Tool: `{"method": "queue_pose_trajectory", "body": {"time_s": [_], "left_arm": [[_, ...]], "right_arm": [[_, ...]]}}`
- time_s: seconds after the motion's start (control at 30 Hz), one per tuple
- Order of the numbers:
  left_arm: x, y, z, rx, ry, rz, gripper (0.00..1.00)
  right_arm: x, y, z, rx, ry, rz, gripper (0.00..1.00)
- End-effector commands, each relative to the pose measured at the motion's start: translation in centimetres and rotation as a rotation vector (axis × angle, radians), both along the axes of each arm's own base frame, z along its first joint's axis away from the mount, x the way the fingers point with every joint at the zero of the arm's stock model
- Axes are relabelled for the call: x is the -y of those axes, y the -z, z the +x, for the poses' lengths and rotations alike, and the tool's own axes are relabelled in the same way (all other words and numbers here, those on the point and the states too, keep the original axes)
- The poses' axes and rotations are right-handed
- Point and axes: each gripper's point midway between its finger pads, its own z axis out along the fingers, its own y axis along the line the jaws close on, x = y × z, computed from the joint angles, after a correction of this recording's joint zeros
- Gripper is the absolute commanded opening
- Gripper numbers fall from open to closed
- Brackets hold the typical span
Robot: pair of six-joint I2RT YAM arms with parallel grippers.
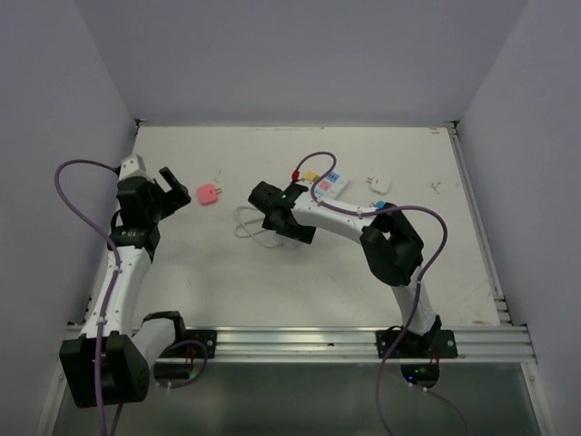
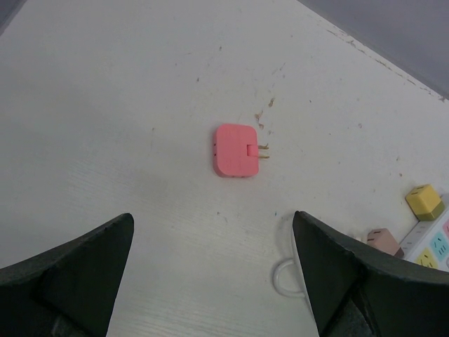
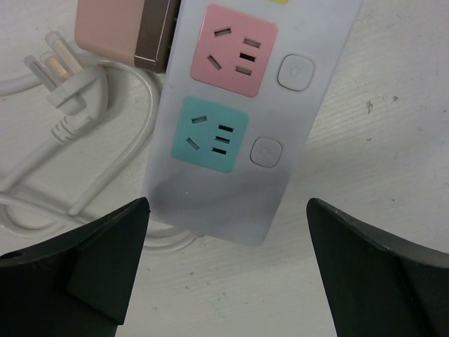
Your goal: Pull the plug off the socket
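Observation:
The white power strip lies just ahead of my open right gripper, its pink outlet and blue outlet empty. A pinkish-brown plug sits against the strip's left side. In the top view the strip carries a yellow plug, and my right gripper hovers over its near end. A loose pink plug lies on the table ahead of my open, empty left gripper, also seen from above.
The strip's looped white cord and its own pronged plug lie left of the strip. A white adapter and a small blue piece lie at the back right. Walls enclose the table.

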Motion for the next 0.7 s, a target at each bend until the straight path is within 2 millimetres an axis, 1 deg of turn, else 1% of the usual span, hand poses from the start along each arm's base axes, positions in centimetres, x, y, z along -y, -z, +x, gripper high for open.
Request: {"method": "queue_pose_trajectory", "body": {"time_s": [0.0, 0.13, 0.23, 0.33, 0.47, 0.57, 0.67], "left_arm": [[0.2, 0.1, -0.1, 0.005, 0.021, 0.016, 0.99], [0.2, -0.1, 0.0, 0.012, 0.025, 0.015, 0.99], [0.2, 0.0, -0.1, 0.010, 0.025, 0.015, 0.99], [0.2, 0.0, -0.1, 0.010, 0.025, 0.015, 0.98], [0.3, 0.0, -0.1, 0.010, 0.026, 0.014, 0.99], [0.3, 0.0, -0.1, 0.012, 0.025, 0.013, 0.98], [0.3, 0.2, 0.0, 0.007, 0.028, 0.013, 0.98]], "right_arm": [[-0.3, -1.1, 1.3, 0.067, 0.081, 0.005, 0.99], [-0.7, -0.9, 1.7, 0.068, 0.106, 0.009, 0.99], [-0.2, 0.2, 1.2, 0.043, 0.137, -0.016, 0.99], [0.6, 1.8, 0.4, 0.006, 0.166, -0.041, 0.99], [1.1, 3.3, -0.3, -0.028, 0.176, -0.049, 0.98], [1.8, 3.9, -0.4, -0.042, 0.173, -0.067, 0.94], [2.4, 3.9, -0.3, -0.038, 0.132, -0.086, 0.86]]}}
